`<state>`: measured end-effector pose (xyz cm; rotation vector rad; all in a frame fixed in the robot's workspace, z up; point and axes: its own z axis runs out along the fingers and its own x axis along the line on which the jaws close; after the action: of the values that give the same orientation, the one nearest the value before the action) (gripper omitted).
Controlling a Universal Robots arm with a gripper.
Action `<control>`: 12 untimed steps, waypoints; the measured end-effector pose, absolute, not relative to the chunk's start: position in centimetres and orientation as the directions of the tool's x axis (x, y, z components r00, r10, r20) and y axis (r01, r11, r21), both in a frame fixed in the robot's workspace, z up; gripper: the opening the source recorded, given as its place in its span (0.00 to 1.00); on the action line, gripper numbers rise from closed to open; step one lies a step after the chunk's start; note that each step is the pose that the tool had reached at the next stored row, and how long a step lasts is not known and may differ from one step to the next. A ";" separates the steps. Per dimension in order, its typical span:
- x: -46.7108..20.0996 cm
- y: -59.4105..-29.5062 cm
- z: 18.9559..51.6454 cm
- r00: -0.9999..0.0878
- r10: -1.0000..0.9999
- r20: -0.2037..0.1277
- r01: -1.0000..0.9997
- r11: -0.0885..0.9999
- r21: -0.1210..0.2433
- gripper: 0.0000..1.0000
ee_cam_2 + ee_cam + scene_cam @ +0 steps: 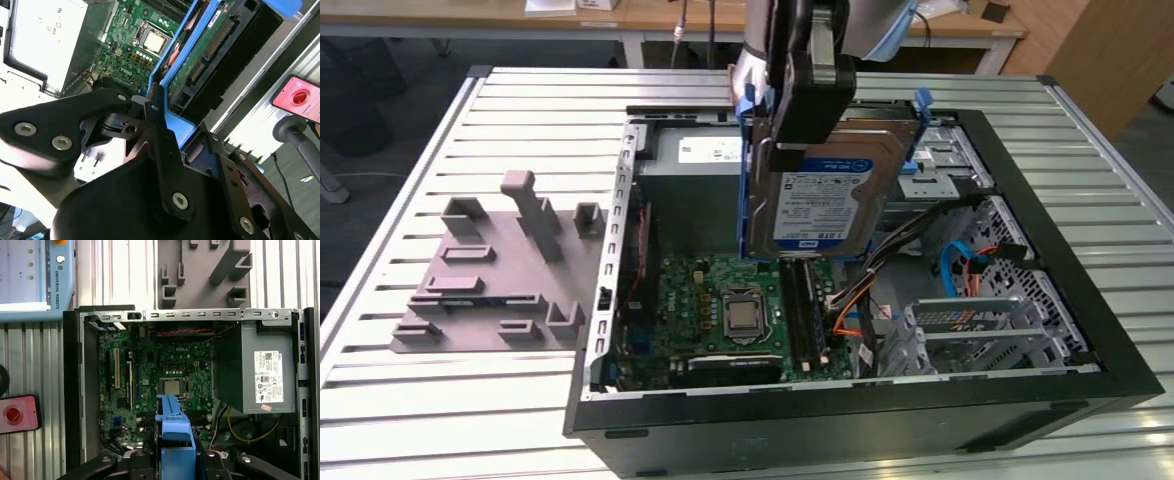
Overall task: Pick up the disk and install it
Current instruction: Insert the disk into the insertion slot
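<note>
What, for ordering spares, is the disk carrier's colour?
Blue carrier around the disk; best in the exterior view.

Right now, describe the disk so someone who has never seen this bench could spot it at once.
Find the open black computer case on the slatted table. Above its green motherboard, the tool holds the disk upright. Its white-and-blue label and blue frame set it apart from the grey power supply box seated inside the case.
</note>
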<state>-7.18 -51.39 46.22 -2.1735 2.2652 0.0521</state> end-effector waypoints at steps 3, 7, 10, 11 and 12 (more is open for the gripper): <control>-7.2 -51.4 46.2 -0.042 -0.999 -0.024 -0.999 0.041 0.023 0.37; -6.6 -51.4 46.2 -0.042 -0.999 -0.024 -0.999 0.041 0.023 0.37; -5.9 -51.4 46.2 -0.041 -0.999 -0.024 -0.999 0.041 0.023 0.37; -5.9 -51.5 46.2 -0.041 -0.999 -0.024 -0.999 0.041 0.023 0.37; -5.9 -51.6 46.2 -0.041 -0.999 -0.024 -0.999 0.041 0.023 0.37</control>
<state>-5.86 -51.61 46.15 -2.1737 2.2652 0.0521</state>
